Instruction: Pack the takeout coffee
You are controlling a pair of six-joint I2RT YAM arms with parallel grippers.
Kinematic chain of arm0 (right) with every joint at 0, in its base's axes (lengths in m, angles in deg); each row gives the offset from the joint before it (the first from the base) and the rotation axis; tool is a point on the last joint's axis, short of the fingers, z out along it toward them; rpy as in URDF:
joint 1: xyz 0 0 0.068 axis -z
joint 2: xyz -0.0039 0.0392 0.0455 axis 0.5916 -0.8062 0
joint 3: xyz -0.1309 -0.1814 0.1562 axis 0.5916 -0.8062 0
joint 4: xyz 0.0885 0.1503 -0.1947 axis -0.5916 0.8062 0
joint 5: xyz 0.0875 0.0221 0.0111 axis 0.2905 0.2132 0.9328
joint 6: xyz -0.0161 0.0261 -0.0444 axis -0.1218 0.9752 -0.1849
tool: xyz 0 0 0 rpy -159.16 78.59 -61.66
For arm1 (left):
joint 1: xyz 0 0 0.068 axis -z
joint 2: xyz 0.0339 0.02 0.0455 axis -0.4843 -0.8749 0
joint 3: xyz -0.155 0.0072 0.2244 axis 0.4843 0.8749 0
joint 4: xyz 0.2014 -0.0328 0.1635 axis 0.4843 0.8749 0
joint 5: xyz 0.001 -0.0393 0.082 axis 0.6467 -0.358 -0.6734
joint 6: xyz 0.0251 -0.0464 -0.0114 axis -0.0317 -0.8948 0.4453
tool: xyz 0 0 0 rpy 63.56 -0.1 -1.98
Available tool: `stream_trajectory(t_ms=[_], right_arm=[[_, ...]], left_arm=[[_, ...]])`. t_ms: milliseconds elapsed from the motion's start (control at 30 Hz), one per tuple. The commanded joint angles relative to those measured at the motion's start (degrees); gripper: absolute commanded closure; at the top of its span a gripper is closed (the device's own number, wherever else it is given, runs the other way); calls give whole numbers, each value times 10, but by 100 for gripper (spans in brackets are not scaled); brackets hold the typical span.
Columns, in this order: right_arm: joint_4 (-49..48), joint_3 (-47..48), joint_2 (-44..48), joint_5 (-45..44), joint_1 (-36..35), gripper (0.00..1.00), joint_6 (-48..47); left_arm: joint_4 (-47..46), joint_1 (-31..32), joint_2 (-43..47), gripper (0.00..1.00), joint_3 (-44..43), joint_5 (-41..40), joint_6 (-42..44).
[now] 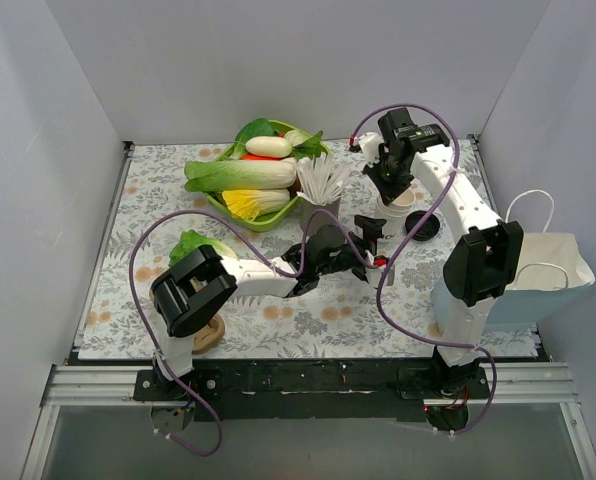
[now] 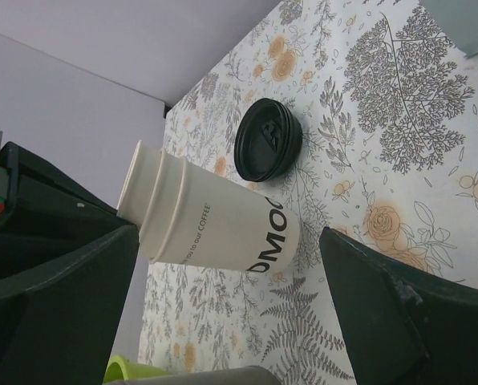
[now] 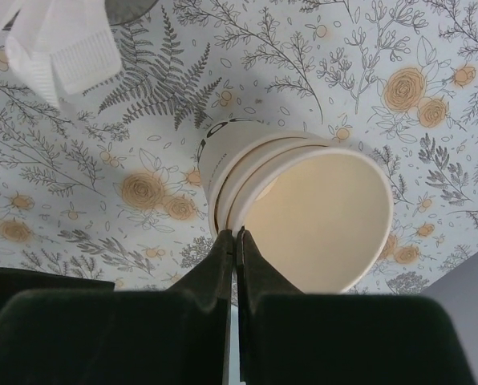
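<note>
The cream-white paper cup (image 1: pixel 396 207) with dark lettering stands right of centre, nested in a short stack. In the right wrist view its open mouth (image 3: pixel 319 220) faces me, and my right gripper (image 3: pixel 236 237) is shut, pinching the rim of the top cup. The stack also shows in the left wrist view (image 2: pixel 215 220). Round black lids (image 1: pixel 421 226) lie on the cloth just right of the cups, and show in the left wrist view (image 2: pixel 268 149) too. My left gripper (image 1: pixel 370 250) is open and empty, a short way in front of the cups, jaws wide apart (image 2: pixel 231 313).
A grey cup of white straws (image 1: pixel 320 190) stands left of the cups, its straws (image 3: pixel 46 48) in the right wrist view. A green bowl (image 1: pixel 278 221) of vegetables sits behind it. A white paper bag (image 1: pixel 538 275) stands at the right edge. Lettuce (image 1: pixel 193 245) and a brown item (image 1: pixel 209 335) lie near the left arm.
</note>
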Motion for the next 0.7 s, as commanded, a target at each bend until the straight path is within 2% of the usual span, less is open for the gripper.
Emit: stream_trajectory(t_ms=[0,400,667], right_arm=[[-4,-17,40,1,-11,99,18],[-10,-24,41,-4,-37,99,21],[-11,-19,40,-20,-42,99,21]], left_arm=[[-41,13,-18,2,-27,-41,20],[-72,17,-84,2,-87,-121,30],[-57,17,-105,2,-106,-153,27]])
